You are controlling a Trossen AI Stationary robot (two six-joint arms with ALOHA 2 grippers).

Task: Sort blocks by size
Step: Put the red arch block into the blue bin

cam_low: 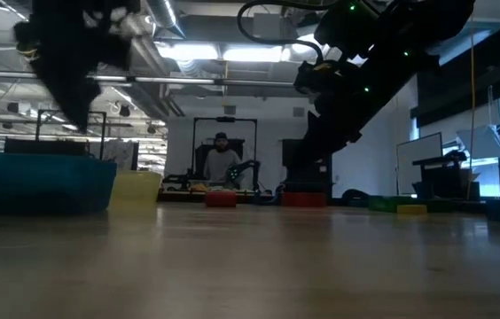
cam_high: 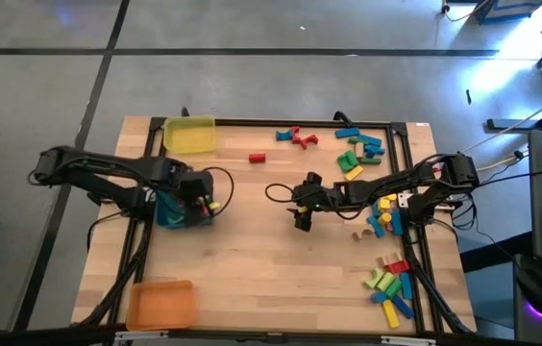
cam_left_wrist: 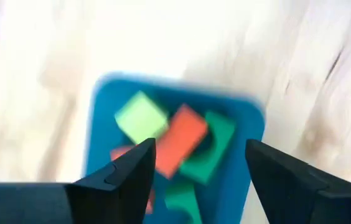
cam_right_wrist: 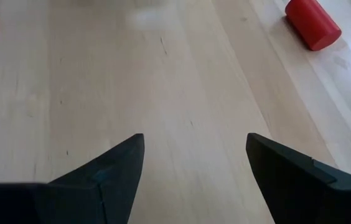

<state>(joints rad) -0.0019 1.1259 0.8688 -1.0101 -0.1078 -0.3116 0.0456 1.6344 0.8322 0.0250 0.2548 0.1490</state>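
Wooden table (cam_high: 252, 250) | left claw (cam_left_wrist: 197, 168) apart over blue tray (cam_left_wrist: 250, 130) (blocks (cam_left_wrist: 185, 140) inside) | right claw (cam_right_wrist: 194, 162) apart

The table (cam_right_wrist: 163, 74) is pale wood with fine grain, matt. The blue tray (cam_left_wrist: 250, 124) looks like smooth plastic (so does the red cylinder block (cam_right_wrist: 312, 23)).

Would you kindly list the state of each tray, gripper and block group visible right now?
Left gripper: open, empty, above the blue tray.
Right gripper: open, empty, over bare table.
Blue tray: holds several blocks.
Yellow tray: looks empty.
Orange tray: looks empty.
Red cylinder: lying on its side.
Unsorted blocks: loose on the table.
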